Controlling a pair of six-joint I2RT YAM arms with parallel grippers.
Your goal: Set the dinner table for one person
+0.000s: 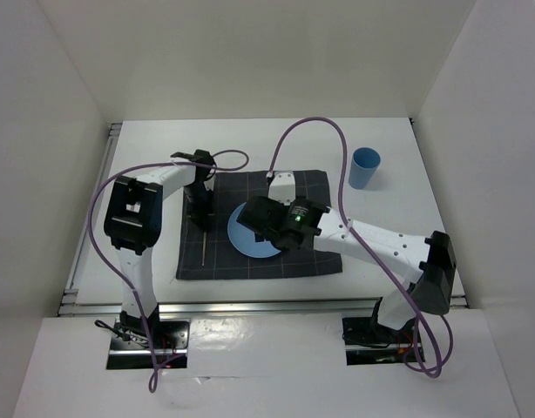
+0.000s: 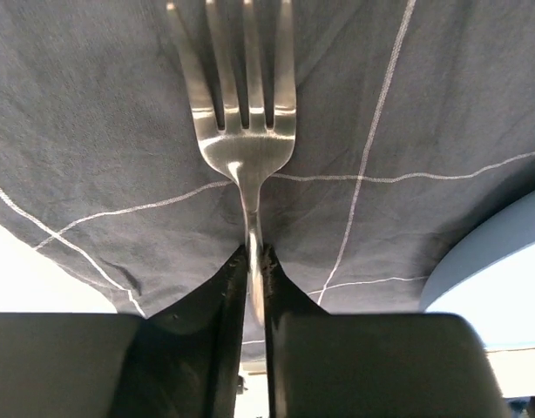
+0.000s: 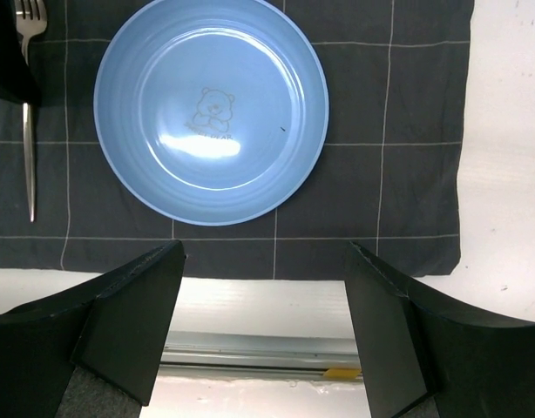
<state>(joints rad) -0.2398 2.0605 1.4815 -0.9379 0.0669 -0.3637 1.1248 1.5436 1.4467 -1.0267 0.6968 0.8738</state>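
A dark grey checked placemat (image 1: pixel 294 261) lies on the white dinner table (image 1: pixel 398 218). A blue plate (image 3: pixel 211 109) with a bear print sits in the placemat's middle, half hidden under my right arm in the top view (image 1: pixel 240 237). A silver fork (image 2: pixel 246 131) lies along the placemat's left side (image 1: pixel 203 244), left of the plate. My left gripper (image 2: pixel 255 261) is shut on the fork's handle just behind the tines (image 1: pixel 198 207). My right gripper (image 3: pixel 263 287) is open and empty, held above the plate's near edge (image 1: pixel 260 225).
A blue cup (image 1: pixel 365 168) stands on the table to the right of the placemat, at the back. A silver rail (image 3: pixel 259 353) runs along the table's near edge. White walls close in the left, right and back sides.
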